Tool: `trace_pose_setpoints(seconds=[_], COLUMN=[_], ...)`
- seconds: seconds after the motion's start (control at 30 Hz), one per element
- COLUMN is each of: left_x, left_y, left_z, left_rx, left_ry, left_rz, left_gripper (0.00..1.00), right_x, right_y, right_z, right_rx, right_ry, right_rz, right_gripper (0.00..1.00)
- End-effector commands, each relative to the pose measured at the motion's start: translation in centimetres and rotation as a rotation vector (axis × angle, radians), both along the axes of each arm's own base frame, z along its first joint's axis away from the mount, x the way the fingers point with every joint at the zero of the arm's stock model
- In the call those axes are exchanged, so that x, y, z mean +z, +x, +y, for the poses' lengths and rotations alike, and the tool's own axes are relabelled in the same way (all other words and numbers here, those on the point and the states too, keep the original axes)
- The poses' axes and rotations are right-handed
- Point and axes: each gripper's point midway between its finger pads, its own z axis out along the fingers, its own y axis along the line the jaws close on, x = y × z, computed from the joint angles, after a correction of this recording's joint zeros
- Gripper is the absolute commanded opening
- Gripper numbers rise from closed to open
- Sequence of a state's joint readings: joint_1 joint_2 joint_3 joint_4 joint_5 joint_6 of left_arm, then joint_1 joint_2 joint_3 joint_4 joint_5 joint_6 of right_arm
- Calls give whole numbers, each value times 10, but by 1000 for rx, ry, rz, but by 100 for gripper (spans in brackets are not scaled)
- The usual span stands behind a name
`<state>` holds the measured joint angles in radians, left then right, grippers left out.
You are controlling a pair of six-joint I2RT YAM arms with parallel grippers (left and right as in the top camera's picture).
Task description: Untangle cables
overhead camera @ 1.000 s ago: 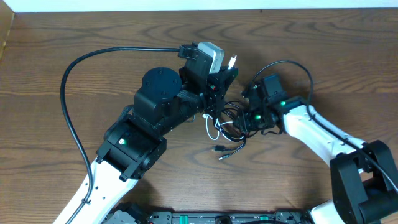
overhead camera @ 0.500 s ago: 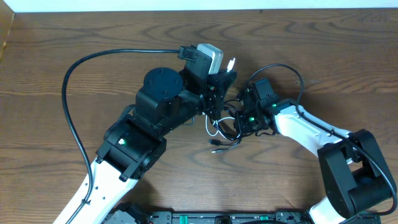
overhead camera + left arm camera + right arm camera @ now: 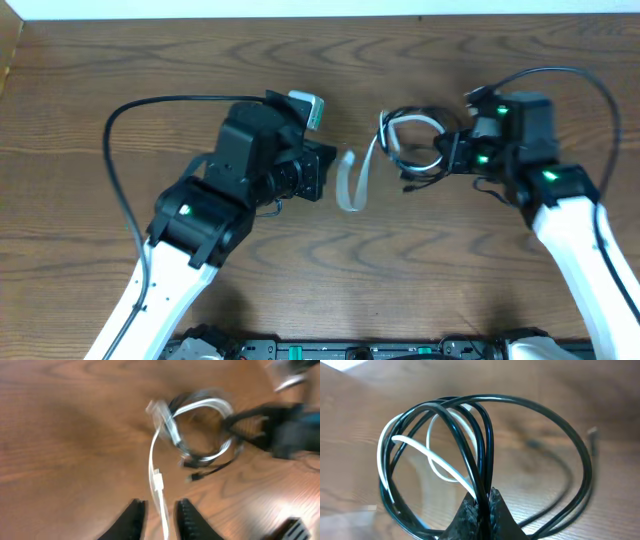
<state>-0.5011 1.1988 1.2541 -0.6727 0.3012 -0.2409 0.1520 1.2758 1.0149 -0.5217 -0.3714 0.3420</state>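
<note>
Black cables (image 3: 483,445) are what my right claw (image 3: 482,506) is clamped on. Several strands are pinched together right at the fingertips, and the loops look lifted off the wooden table (image 3: 450,290). My left claw (image 3: 160,507) is parted. The white cable (image 3: 159,479) hangs just beyond its fingers with neither one pressing on it, so that side is gripping nothing. From overhead the bundle sits between my two arms, just beside the right claw, and the white one trails off toward the left claw.

What bugs me is that the white cable is threaded through the black loops. You can see it crossing inside them in the right wrist view. If I haul the two sides apart like this, I reckon the loops cinch down instead of coming free. One white plug end (image 3: 155,409) lies right against the coil and looks like it'd snag. The black strands are held at the very tips too, so a hard tug could let one pop out. And with the left jaws loose, the white cable could just slide away.

Other stuff around: the left arm's feed wire (image 3: 170,99) and the right arm's feed wire (image 3: 550,69) arc over the table, apart from the tangle. Nothing else stands between the claws. The left wrist view is blurry, so I can't tell how many times the cords cross.
</note>
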Motion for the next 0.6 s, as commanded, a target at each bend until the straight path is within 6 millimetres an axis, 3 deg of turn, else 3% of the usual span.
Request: trace_pose_setpoints(seconds=[0.0, 0.17, 0.33, 0.47, 0.57], left_x=[-27, -52, -43, -66, -94], left_y=[11, 32, 44, 50, 52], left_z=[-6, -25, -55, -65, -72], left_rx=[-6, -37, -119, -97, -72], left_ry=[44, 29, -89, -92, -81], left_rz=[77, 114, 84, 154, 246], left_gripper=[41, 65, 66, 66, 65], right_x=[22, 9, 3, 4, 3], right_y=[-12, -18, -21, -20, -21], right_z=[6, -7, -10, -10, -11], right_rx=[27, -27, -35, -36, -40], right_ry=[47, -13, -27, -26, -32], right_rz=[-30, 25, 52, 47, 50], right_gripper=[1, 1, 1, 1, 1])
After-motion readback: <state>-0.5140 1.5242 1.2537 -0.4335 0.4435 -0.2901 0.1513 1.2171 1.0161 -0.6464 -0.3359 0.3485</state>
